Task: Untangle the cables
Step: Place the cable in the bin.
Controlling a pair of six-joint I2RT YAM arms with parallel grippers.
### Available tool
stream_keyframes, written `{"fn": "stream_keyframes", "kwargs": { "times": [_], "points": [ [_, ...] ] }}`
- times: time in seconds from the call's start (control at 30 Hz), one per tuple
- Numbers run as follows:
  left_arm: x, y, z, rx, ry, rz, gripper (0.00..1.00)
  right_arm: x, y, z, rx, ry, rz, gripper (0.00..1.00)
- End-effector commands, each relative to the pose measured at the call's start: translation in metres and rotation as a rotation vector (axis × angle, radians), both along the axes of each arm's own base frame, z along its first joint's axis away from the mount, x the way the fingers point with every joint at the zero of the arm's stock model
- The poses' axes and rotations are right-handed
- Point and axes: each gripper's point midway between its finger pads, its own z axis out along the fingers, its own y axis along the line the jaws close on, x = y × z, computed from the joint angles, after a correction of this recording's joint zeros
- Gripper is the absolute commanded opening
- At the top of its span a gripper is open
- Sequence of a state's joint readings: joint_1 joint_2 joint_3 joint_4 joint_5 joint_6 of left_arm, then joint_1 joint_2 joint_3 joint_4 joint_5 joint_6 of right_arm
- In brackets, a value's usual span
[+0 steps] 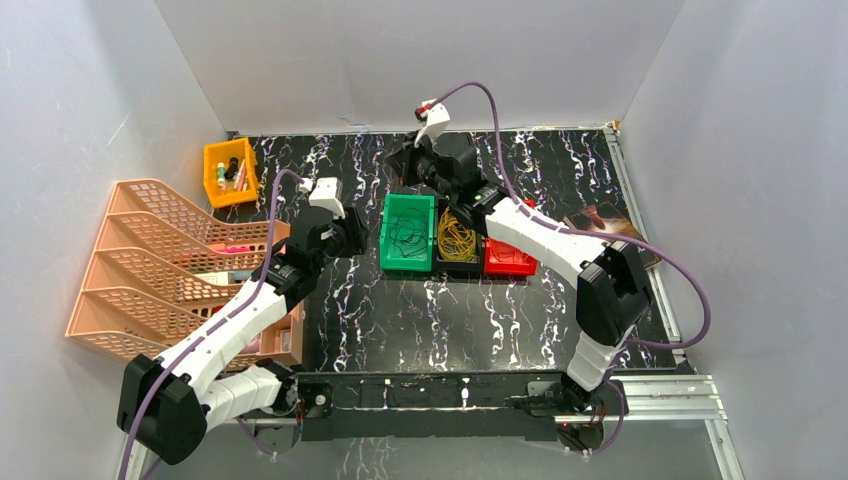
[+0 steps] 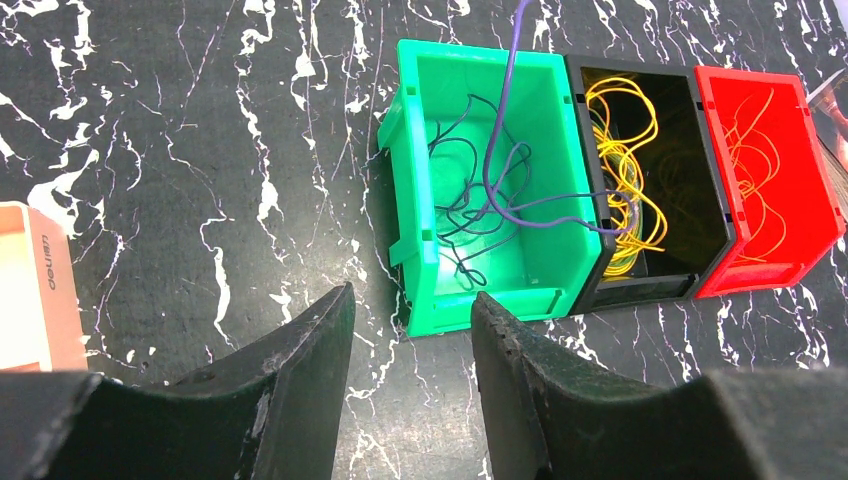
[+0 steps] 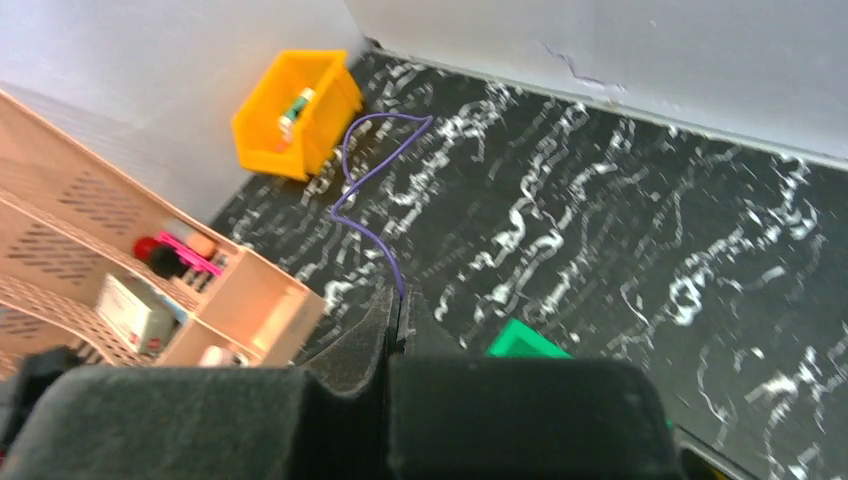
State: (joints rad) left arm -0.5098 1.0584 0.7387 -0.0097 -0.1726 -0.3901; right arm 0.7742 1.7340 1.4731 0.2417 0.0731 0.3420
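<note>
Clenched on the purple cable [image 3: 344, 165] at frame centre, the right gripper [image 3: 398, 308] should lift slowly to free its tail from the yellow cables [image 2: 625, 170], while the left gripper [image 2: 412, 300] idles, released.

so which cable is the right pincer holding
The purple cable, pinched in the right pincer and rising above the green bin; the others lie slack inside their bins.

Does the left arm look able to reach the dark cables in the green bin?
Probably yes: bare table lies between its open fingers and the green bin; only one purple cable crosses the dark cables.
</note>
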Motion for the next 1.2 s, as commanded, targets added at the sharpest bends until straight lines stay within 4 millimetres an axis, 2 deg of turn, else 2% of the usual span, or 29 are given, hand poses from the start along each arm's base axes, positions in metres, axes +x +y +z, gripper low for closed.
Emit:
{"fn": "stream_keyframes", "kwargs": {
  "times": [0.0,0.27,0.43,0.5,0.63,0.77,0.97,1.17],
  "points": [
    [-0.004,0.002,0.006,-0.008,-0.013,-0.007,0.45,0.001,-0.031,0.043,0.047,-0.117,-0.083,0.00],
    [-0.006,0.001,0.009,-0.005,-0.010,-0.021,0.45,0.012,-0.059,0.003,-0.115,-0.148,-0.197,0.00],
    [-0.008,-0.002,0.010,-0.011,-0.008,-0.042,0.46,0.018,-0.065,-0.021,-0.177,-0.150,-0.230,0.00],
    [-0.010,-0.010,0.012,-0.028,-0.017,-0.087,0.47,0.020,-0.064,-0.028,-0.188,-0.143,-0.232,0.00],
    [-0.018,-0.035,0.023,-0.126,-0.054,-0.210,0.55,0.023,-0.066,-0.033,-0.182,-0.126,-0.260,0.00],
    [-0.020,-0.052,0.028,-0.218,-0.068,-0.272,0.57,0.029,-0.075,-0.040,-0.183,-0.091,-0.331,0.00],
    [-0.007,-0.070,0.033,-0.282,-0.079,-0.298,0.60,0.041,-0.094,-0.061,-0.206,-0.033,-0.477,0.00],
    [0.009,-0.084,0.038,-0.393,-0.089,-0.254,0.63,0.045,-0.106,-0.064,-0.128,0.016,-0.551,0.00]
  ]
}}
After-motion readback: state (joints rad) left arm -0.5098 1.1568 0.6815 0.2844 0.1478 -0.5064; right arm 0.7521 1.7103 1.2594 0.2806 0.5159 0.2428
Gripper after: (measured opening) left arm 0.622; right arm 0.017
